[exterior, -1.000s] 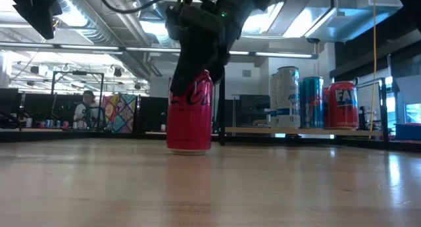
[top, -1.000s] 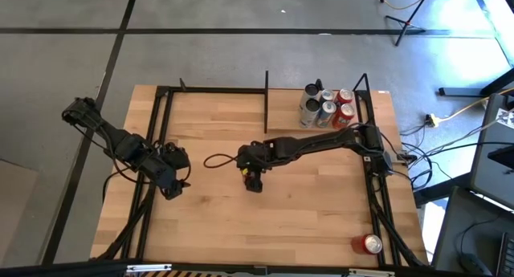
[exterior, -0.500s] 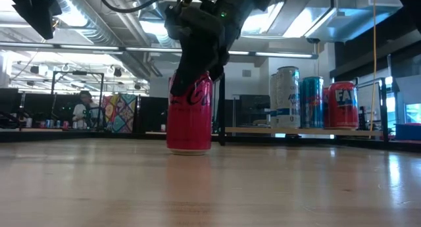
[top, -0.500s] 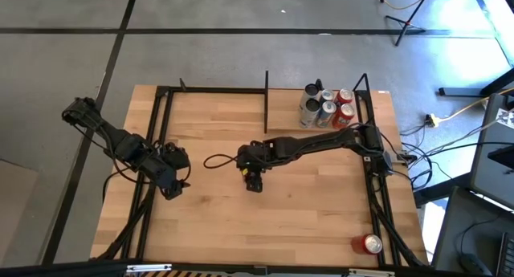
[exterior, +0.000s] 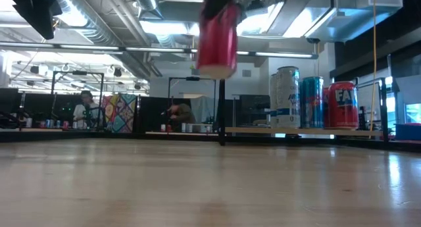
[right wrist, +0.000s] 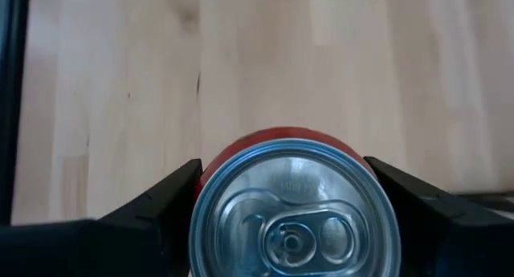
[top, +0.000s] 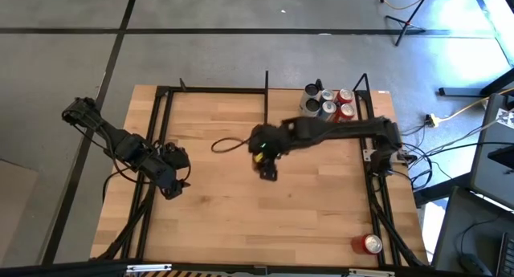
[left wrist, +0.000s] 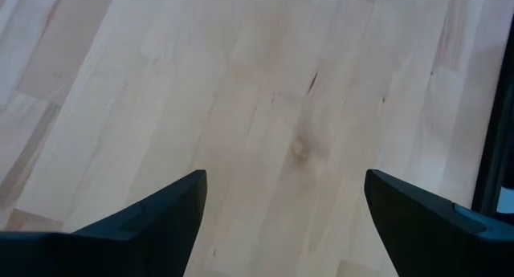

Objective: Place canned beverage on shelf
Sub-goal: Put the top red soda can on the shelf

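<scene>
The red can [right wrist: 294, 215] is clamped between the fingers of the right hand [top: 267, 166], one dark finger on each side of the body, w/ the silver lid and pull tab facing the wrist cam. In the low view the can [exterior: 218, 37] hangs upright, well clear of the desk [exterior: 210, 181].

Handling, as judged: a thin aluminium wall, smooth and round, so it is prob. slippery under hard pads and easily dented if squeezed too much. Weight can't be told; if full, it'd swing more under fast moves. A grip across the mid-to-upper body, as held now, is judged best, since the wall is stiffest near the rim.

Pose: the right arm is stretched from the desk's right side toward the middle, w/ the hand pointing down and the can below it. The shelf [top: 283, 109] lies beyond the hand, toward the desk's far edge; six cans [top: 327, 105] are grouped at its right end, so free board is left nearer the hand. Another red can [top: 370, 244] lies well apart, at the desk's near right corner.

The left hand [top: 173, 186] is parked at the desk's left side, fingers apart, w/ only bare wood between them.
</scene>
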### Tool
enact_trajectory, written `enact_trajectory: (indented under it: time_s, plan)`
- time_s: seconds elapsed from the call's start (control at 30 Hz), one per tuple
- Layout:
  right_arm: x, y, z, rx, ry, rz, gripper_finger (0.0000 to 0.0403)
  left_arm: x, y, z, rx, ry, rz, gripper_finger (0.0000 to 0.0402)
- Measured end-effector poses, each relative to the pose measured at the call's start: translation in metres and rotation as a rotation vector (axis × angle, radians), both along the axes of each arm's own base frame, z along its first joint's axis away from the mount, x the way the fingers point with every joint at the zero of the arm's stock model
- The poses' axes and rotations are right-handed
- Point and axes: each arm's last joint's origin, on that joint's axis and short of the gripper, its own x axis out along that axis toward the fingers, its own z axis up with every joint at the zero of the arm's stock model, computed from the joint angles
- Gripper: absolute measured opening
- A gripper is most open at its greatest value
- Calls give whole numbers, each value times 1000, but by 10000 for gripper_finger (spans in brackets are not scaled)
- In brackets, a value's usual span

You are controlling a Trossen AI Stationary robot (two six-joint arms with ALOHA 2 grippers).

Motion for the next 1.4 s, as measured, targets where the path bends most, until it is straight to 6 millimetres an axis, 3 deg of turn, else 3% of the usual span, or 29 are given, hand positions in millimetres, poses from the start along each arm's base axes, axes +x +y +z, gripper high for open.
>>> enact_trajectory:
  time_s: [0.13, 0.37, 0.63, 0.77, 0.9, 1.4]
  plan:
    - [-26, -21, 28, -18, -7, -32, 276, 0, 0, 0, 5, -6, 5, 325]
    - [-59, -71, 50, -96, 13, -58, 276, 1, 1, 1, 44, -32, 25, 325]
    - [-82, -148, 51, -175, 29, -87, 276, 2, 3, 1, 97, -65, 54, 325]
    - [-89, -187, 38, -198, 29, -118, 276, 2, 4, 2, 133, -88, 73, 325]
    - [-97, -213, 16, -168, 20, -124, 276, 3, 5, 2, 159, -104, 87, 325]
    - [-98, -230, -48, -162, 7, -149, 276, 3, 5, 2, 160, -106, 89, 325]
